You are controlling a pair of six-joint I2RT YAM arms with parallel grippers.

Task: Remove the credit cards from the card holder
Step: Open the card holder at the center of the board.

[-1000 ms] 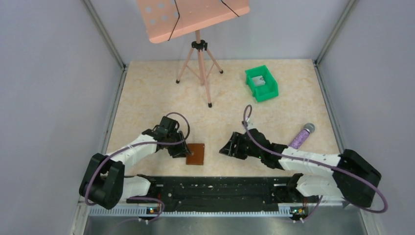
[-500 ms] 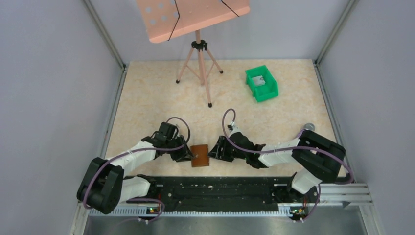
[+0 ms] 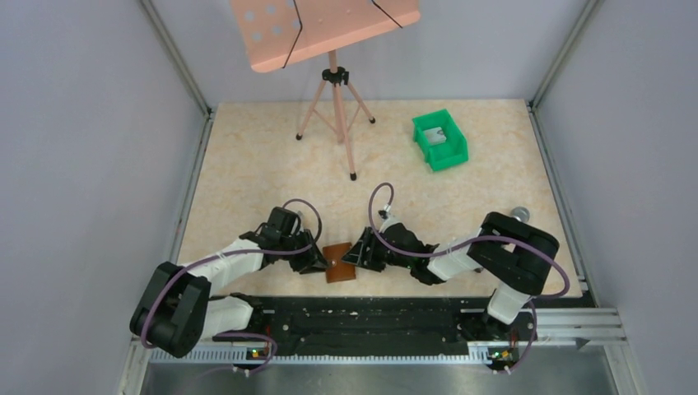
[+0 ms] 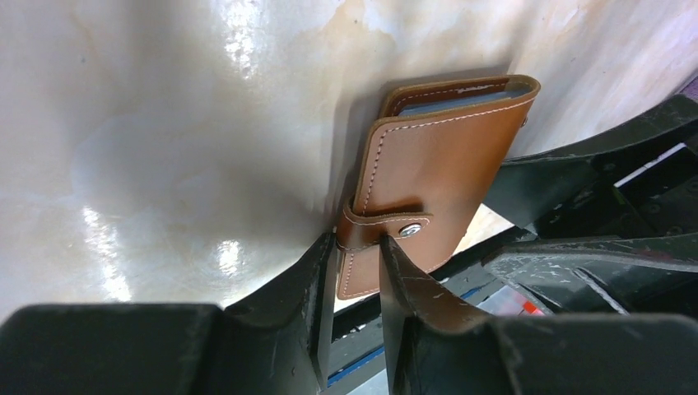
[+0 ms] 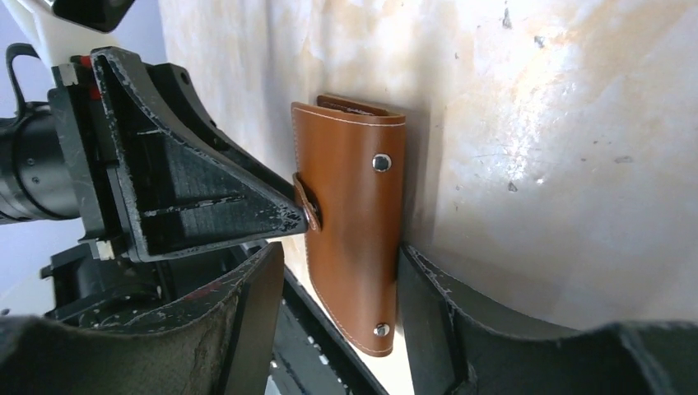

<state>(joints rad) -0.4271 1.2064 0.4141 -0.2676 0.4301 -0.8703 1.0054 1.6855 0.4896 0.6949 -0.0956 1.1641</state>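
On beige tabletop (image 3: 272, 164), grey walls (image 3: 82, 164): card holder (image 3: 339, 263); left tool (image 4: 355, 247) narrow at tab (image 4: 387, 224) (grip unclear), right tool (image 5: 342, 251) wide astride

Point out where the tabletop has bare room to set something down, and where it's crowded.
Bare: tabletop left of the tripod stand, and the middle strip between the stand, the green bin and the card holder. Crowded: near-edge centre, where left gripper and right gripper flank it.

We are seeing bright, even overhead light in the top view, everything sharp. In both wrist views the tabletop (image 4: 165, 123) is throwing white glare, the card holder (image 5: 354, 214) is casting a soft shadow, and the nearest foreground is blurring dark.
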